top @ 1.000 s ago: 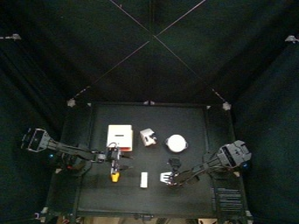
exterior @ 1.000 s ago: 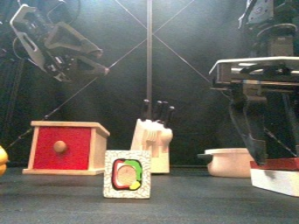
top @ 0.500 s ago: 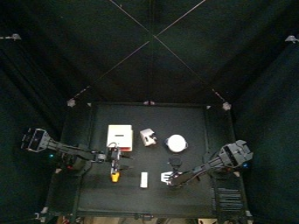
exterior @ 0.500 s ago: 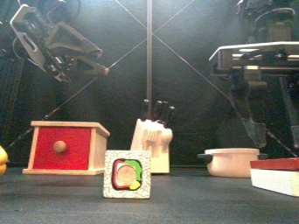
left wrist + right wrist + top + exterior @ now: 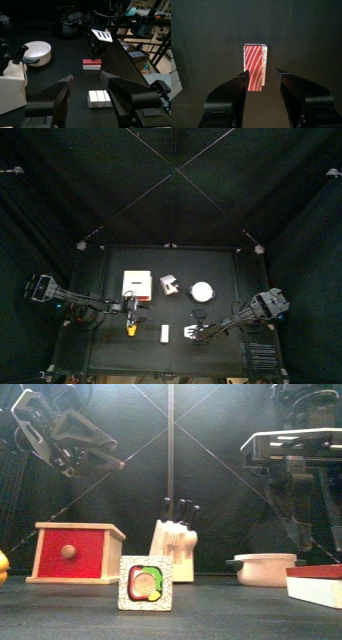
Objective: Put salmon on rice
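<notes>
The salmon (image 5: 256, 60), a red-and-white striped slab, lies flat on the rice near the front edge. My right gripper (image 5: 261, 75) hangs over it, open, one jaw on each side and a narrow gap still showing at one jaw. The left wrist view shows the same slab (image 5: 91, 63) under that gripper (image 5: 99, 46). The rice (image 5: 99, 98), a small white block, lies under the salmon (image 5: 164, 333). Left of them in the front view stands a white block with a green, red and yellow face (image 5: 146, 582). My left gripper (image 5: 87, 80) is raised at the left, open and empty.
A white bowl (image 5: 265, 567), a knife block (image 5: 174, 549) and a red-fronted drawer box (image 5: 76, 552) stand behind. A small orange-yellow piece (image 5: 131, 328) lies at the front left, below the left gripper. Black curtains close in the table.
The right gripper has risen a little above the striped slab and its jaws have drawn closer to the slab's sides. The left arm has not moved.
</notes>
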